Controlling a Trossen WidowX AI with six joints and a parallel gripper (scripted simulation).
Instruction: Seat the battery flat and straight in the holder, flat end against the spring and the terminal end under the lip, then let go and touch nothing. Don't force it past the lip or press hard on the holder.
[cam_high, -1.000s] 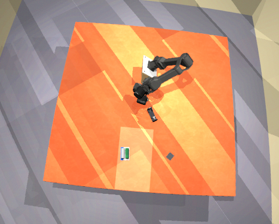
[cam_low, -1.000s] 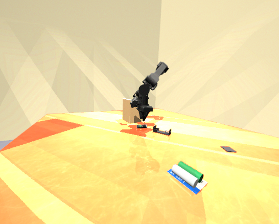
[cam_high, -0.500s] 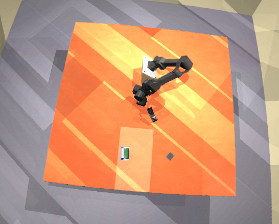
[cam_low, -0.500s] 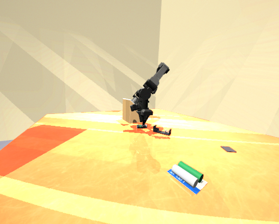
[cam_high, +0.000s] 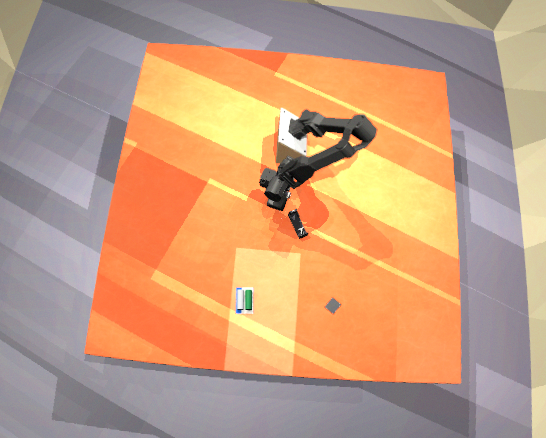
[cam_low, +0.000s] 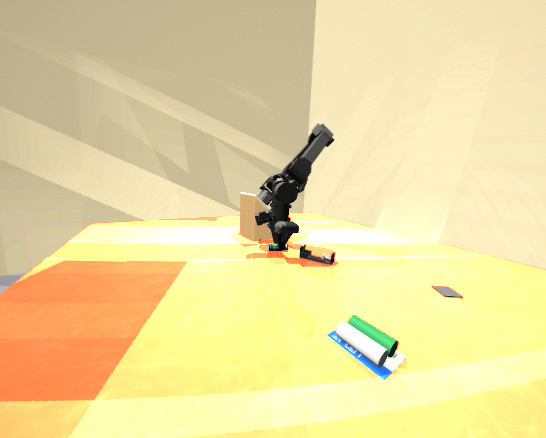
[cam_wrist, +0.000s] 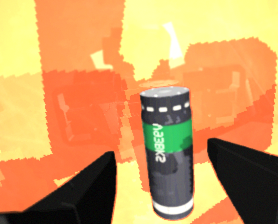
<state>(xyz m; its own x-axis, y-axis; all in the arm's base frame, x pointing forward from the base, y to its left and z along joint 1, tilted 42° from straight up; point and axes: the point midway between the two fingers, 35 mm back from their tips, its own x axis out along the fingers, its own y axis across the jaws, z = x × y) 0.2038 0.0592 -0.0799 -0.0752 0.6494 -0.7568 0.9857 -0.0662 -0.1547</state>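
Jaws: standing partly open on either side of the battery, gaps showing on both sides, gripping nothing.
Gripper (cam_wrist: 161, 167): hanging low over the orange mat (cam_high: 160, 210), pointing down, its two dark fingers framing the wrist view from left and right.
Battery (cam_wrist: 166, 155): lying on its side on the mat, dark with a green band, sitting between the fingers and apart from both; from the exterior view it is showing as a small green-marked shape (cam_low: 274, 246) right under the fingertips.
Holder (cam_low: 316, 255): sitting on the mat just to the right of the gripper in the exterior view, near the battery but apart from it, nothing lying in it; from above it is showing as a dark strip (cam_high: 298, 224) just below the wrist.
Arm (cam_high: 330, 145): folding back from its tan base block (cam_high: 291, 137) and reaching down toward the battery.
Rolls: one white (cam_low: 361, 343) and one green (cam_low: 373, 332), lying side by side on a blue-edged card, well apart toward the near edge.
Dark tile (cam_low: 446, 291): lying flat far to the right.
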